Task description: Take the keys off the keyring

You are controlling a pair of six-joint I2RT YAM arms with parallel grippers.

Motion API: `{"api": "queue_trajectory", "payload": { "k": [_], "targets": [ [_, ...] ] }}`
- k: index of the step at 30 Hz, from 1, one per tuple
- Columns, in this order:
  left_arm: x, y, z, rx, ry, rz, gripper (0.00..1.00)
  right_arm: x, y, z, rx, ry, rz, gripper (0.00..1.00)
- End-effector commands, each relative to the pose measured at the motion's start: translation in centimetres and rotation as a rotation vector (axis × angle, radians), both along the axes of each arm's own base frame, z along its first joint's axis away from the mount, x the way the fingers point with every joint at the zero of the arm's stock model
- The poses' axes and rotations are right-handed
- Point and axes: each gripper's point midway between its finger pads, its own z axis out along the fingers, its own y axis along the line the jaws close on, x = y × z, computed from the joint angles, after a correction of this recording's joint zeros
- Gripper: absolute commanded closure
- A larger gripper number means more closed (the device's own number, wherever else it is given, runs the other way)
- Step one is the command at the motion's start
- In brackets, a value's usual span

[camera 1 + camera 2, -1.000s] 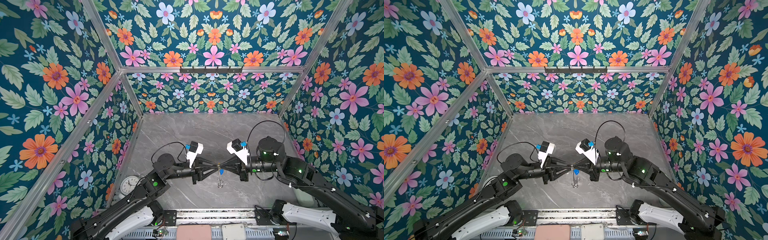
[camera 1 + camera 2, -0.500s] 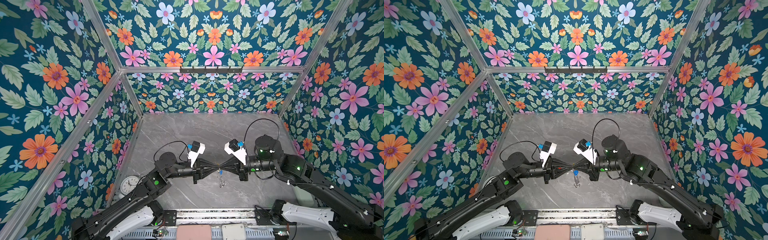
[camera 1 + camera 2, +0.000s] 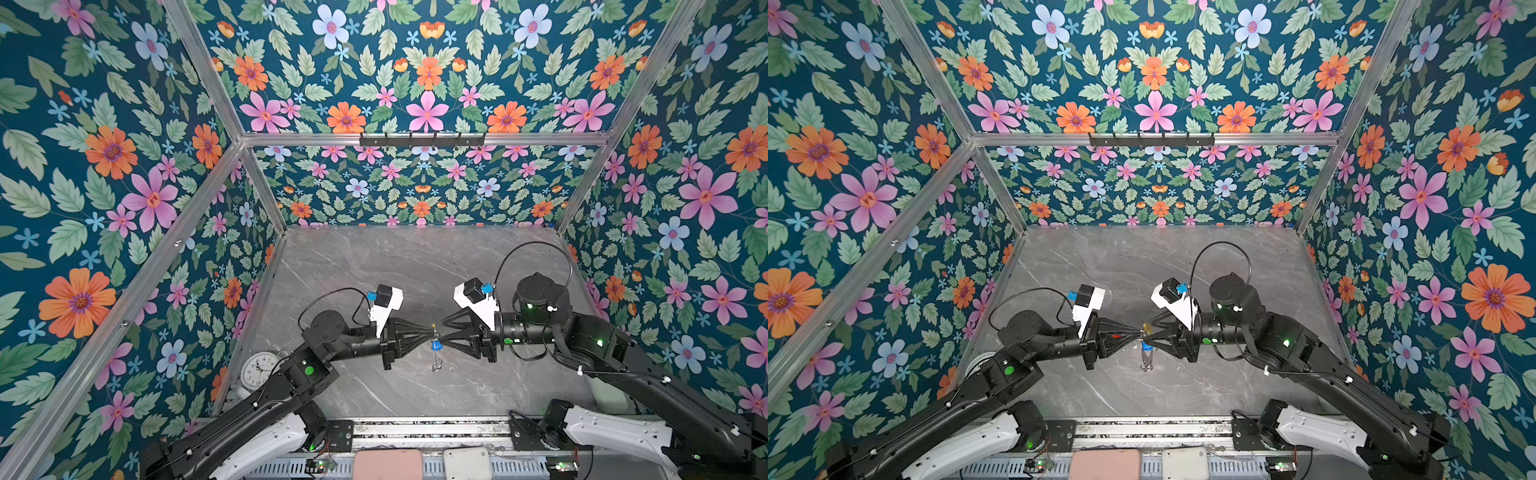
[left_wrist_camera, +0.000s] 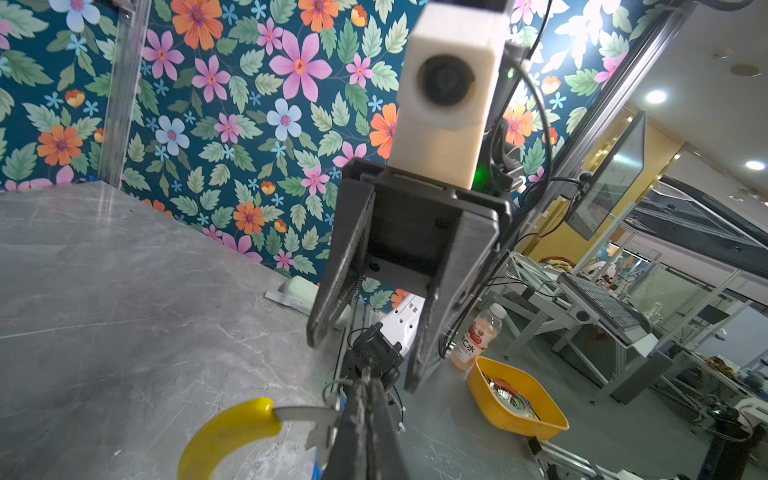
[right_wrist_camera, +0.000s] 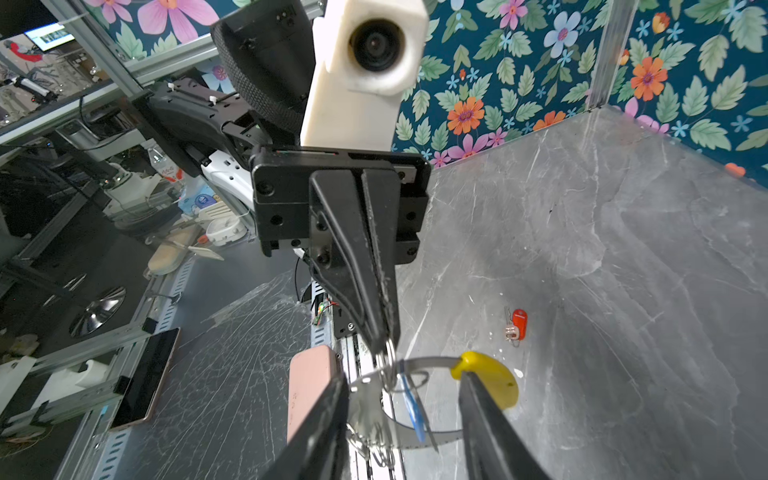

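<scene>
Now the right hand has let go. A second ago its fingers were pressed together, tip to tip with the other arm's; here they stand spread, straddling the keyring without clearly gripping it. The left hand is pressed fully together on the ring's grey rim, near the yellow arc, and alone holds the ring up above the tabletop. A small silver loop sits right at that pinch; I cannot tell whether it is caught between the fingers too.

The blue-tagged key hangs from the ring. It dangles inside the ring's circle in the right wrist view and below the two hands in both top views. The red-tagged key lies flat on the tabletop, well apart from the ring, so that one looks already off.

I read this as a regrasp: the left hand serves as the anchor, and the right is freed to take the blue key or its loop and work it off the rim. About half the job seems done. The fiddly part will be catching so thin a loop without twisting the ring out of the left pinch.
</scene>
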Motion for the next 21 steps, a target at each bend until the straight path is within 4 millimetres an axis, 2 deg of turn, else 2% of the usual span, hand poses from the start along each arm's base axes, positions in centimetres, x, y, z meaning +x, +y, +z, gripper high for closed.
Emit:
{"api": "queue_trajectory", "payload": {
  "k": [1,7,15,17,21],
  "targets": [
    [-0.1,0.7,2.1,-0.087,-0.071,0.026,1.0,0.8,-0.1,1.6,0.095,-0.051,-0.053,0.47],
    [-0.6,1.0,2.8,-0.138,-0.088,0.006,1.0,0.1,-0.1,0.6,0.159,-0.048,-0.029,0.42],
    [-0.9,0.9,3.1,-0.163,-0.084,-0.022,1.0,0.1,1.0,-0.8,0.15,-0.002,0.008,0.42],
    [-0.8,0.9,3.0,-0.165,-0.079,-0.013,1.0,0.0,1.3,-0.8,0.153,0.006,0.026,0.45],
    [-0.6,1.0,3.0,-0.173,-0.078,0.001,1.0,-0.1,1.7,-1.0,0.153,0.019,0.043,0.6]
  ]
}}
